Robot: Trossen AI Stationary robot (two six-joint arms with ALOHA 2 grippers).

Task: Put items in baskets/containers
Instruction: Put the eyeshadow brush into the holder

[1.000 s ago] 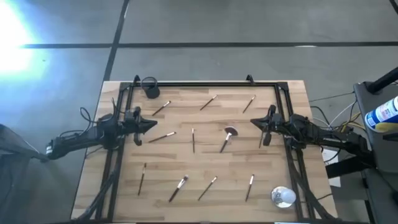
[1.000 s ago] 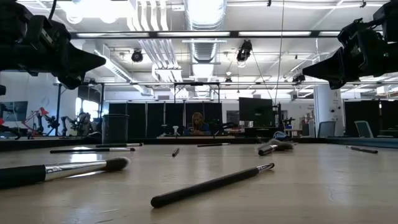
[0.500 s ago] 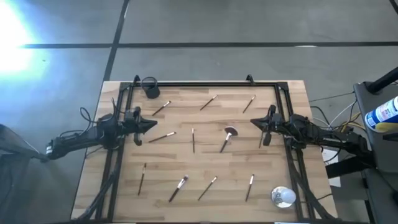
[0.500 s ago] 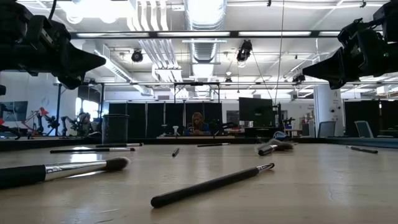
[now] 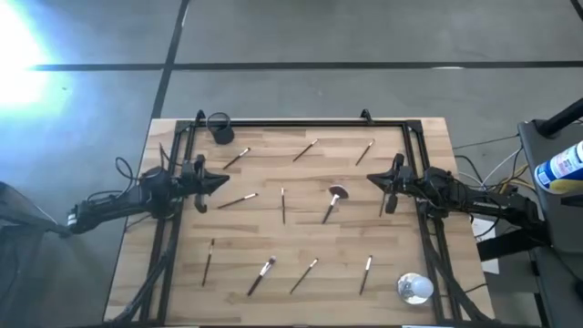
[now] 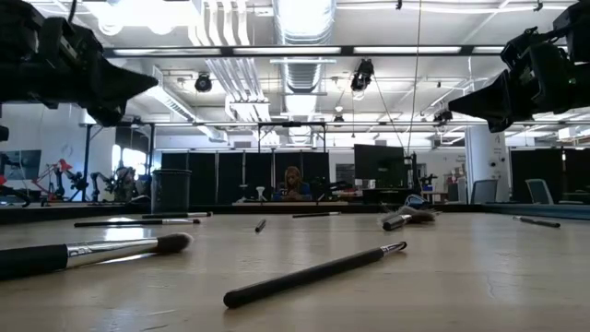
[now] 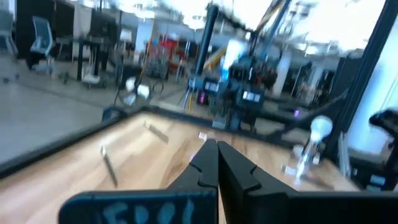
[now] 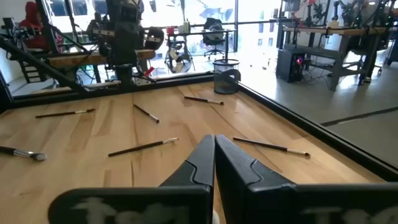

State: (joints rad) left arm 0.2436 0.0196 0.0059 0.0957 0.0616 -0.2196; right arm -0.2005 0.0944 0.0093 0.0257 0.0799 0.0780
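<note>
Bright ceiling strips wash the room ahead of my claws evenly. Far out beyond my left claw [image 5: 221, 181], hard white glare bleaches the floor [image 5: 27, 46]. My left wrist's sight is smeared with blur; my right's stays crisp. Shadows on the counter [image 5: 301, 219] are faint.

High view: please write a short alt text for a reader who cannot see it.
Slim makeup brushes lie scattered on a wooden table, with a black cup near its far left corner and a shiny silver round object near right. The left pincer and right pincer, both shut, hover at opposite sides.
</note>
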